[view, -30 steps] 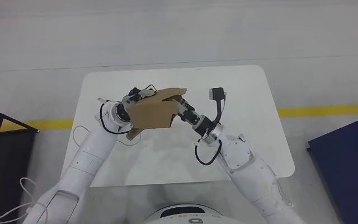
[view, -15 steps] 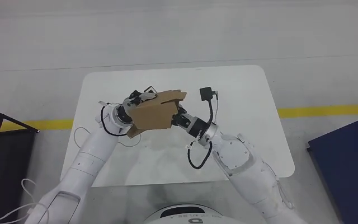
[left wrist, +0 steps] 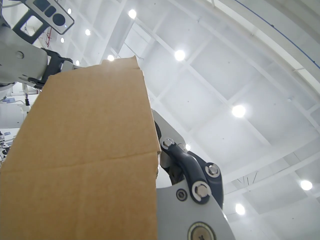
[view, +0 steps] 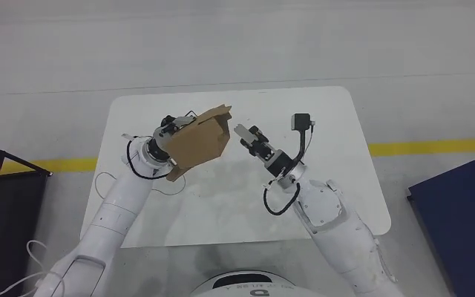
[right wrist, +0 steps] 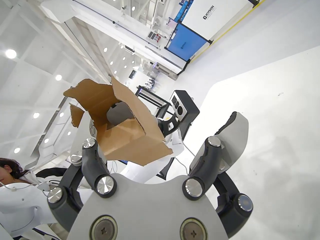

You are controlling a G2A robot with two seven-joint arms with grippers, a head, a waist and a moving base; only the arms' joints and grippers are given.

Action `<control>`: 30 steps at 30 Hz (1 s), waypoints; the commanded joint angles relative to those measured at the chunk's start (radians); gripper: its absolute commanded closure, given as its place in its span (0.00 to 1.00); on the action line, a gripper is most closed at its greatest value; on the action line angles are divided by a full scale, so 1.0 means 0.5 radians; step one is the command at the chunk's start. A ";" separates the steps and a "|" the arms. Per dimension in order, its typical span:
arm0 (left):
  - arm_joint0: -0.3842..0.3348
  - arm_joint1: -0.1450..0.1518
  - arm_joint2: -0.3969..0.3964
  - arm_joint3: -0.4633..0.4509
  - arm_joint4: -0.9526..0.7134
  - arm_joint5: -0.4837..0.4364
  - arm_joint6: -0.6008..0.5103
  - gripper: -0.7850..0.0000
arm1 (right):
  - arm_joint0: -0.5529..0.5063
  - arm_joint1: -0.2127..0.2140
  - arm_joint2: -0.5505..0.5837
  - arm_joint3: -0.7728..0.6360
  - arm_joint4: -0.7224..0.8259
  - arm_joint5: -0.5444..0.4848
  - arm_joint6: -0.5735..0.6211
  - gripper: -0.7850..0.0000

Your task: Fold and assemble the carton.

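The brown carton (view: 199, 141) is held above the white table (view: 223, 211), tilted, with its open flapped end toward the right arm. My left gripper (view: 177, 128) is shut on the carton's left side; in the left wrist view the carton wall (left wrist: 82, 136) lies against one finger (left wrist: 166, 132), and the other finger is hidden behind the cardboard. My right gripper (view: 249, 136) stands open a short way right of the carton, not touching it. From the right wrist the carton (right wrist: 130, 131) shows past the spread fingers (right wrist: 236, 128) with its loose flaps standing up.
The table's far edge (view: 230, 93) and left edge are close by. A yellow floor line (view: 423, 147) runs past both sides. A dark blue object (view: 449, 215) stands off the right, a black one (view: 18, 200) off the left.
The right gripper has drawn back to the right, off the carton's end, and now stands open. The left arm has turned the carton so its open end tips upward.
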 commanded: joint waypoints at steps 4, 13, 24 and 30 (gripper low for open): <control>0.039 -0.021 0.038 0.010 -0.147 0.167 0.094 1.00 | 0.004 -0.003 -0.014 -0.040 -0.012 -0.095 -0.035 0.00; -0.045 -0.061 0.145 0.133 -0.016 0.177 0.121 1.00 | 0.025 0.004 -0.039 -0.198 -0.409 0.009 -0.028 0.00; -0.074 -0.077 0.121 0.163 -0.043 0.202 0.033 1.00 | 0.084 -0.013 -0.080 -0.099 -0.437 0.158 -0.090 0.00; -0.079 -0.076 0.136 0.145 -0.064 0.211 0.041 1.00 | 0.124 -0.019 -0.140 -0.066 -0.500 0.267 -0.007 0.00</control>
